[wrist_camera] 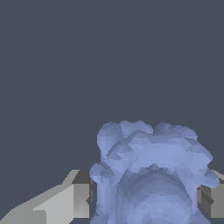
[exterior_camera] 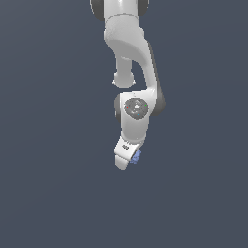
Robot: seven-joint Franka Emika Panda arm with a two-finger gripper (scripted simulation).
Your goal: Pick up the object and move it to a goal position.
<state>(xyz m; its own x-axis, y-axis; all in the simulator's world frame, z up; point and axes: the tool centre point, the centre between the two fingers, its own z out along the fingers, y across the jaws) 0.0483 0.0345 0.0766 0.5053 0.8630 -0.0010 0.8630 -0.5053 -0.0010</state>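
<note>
- Between the two pale grey fingers [wrist_camera: 72, 199] of the white robot gripper [wrist_camera: 146, 197] sat the small periwinkle-blue, lumpy object [wrist_camera: 151, 175], with one finger against each of its flanks in the wrist view.
- The fingers were closed on the object. Whether the pads pressed firmly or only touched could not be read from the render.
- In the exterior view the white gripper [exterior_camera: 127, 157] hung at the end of the glossy white, rounded Panda arm [exterior_camera: 131, 58], and only a sliver of the blue object [exterior_camera: 136, 156] showed at the fingers' side, toward the exterior view's right.
- The object's surface was faceted and knobbly, with rounded bumps across the part farthest from the fingers and a smoother domed bulge nearest the wrist camera.
- Judged by its size against the gripper, it would likely be light, and its blocky form suggested it was stiff rather than soft.
- The bumps probably gave uneven contact, so the object might twist or slip if squeezed on a knob. The flatter flanks midway along, where the fingers sat, looked the soundest place to hold.
- The fingers were plain, flat-sided blocks with a matte finish.
- Behind everything lay a uniform dark slate-blue background [wrist_camera: 52, 65], and no goal marker was visible.
</note>
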